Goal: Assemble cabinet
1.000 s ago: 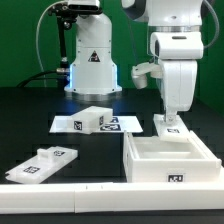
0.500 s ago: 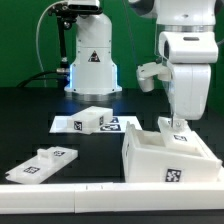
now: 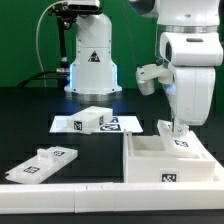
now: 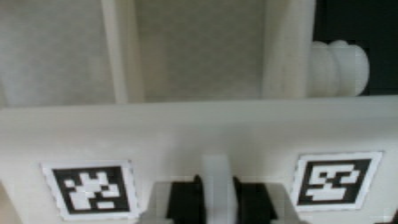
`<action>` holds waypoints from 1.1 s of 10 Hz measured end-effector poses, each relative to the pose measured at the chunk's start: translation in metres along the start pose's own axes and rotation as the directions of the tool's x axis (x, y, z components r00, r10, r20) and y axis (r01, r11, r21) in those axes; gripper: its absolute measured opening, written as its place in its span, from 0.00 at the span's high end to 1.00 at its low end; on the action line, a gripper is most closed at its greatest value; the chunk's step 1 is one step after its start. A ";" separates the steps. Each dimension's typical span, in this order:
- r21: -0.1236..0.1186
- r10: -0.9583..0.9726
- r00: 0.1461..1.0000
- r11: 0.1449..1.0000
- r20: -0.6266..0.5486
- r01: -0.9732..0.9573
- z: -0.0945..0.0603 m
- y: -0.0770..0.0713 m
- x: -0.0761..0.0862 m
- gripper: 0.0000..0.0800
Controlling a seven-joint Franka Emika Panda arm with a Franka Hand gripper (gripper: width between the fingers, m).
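Black table (image 3: 30,110), white rail (image 3: 60,192) along the front. One panel piece (image 3: 92,119) lies on the marker board (image 3: 128,124), and a second panel (image 3: 45,162) lies near the rail. The cabinet box body (image 3: 145,165) sits open side up at the exterior view's right, with the gripper (image 3: 178,127) holding a separate tagged panel at its far wall.

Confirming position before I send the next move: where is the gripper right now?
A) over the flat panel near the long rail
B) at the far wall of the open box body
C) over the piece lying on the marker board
B: the gripper is down, closed on a separate tagged panel at the far wall of the box body, clear of both loose pieces.
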State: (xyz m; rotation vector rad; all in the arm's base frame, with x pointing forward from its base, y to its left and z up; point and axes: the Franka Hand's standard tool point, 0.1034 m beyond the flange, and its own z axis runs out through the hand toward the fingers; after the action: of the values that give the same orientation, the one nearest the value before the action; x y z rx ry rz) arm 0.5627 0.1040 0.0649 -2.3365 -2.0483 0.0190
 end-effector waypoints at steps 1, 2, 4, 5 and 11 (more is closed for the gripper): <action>0.001 0.000 1.000 1.000 0.000 0.000 0.000 0.001 0.000 0.92; 0.018 0.002 1.000 1.000 0.007 -0.002 0.000 0.010 0.002 0.92; 0.031 0.002 1.000 1.000 0.014 -0.002 -0.001 0.030 0.004 0.92; 0.054 0.001 1.000 0.999 0.023 -0.002 -0.001 0.031 0.003 0.92; 0.125 -0.052 0.998 0.991 0.043 0.046 -0.002 0.034 -0.001 0.83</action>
State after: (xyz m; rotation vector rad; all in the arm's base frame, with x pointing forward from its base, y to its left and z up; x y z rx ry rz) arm 0.5958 0.0984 0.0654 -2.2325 -2.0595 0.1948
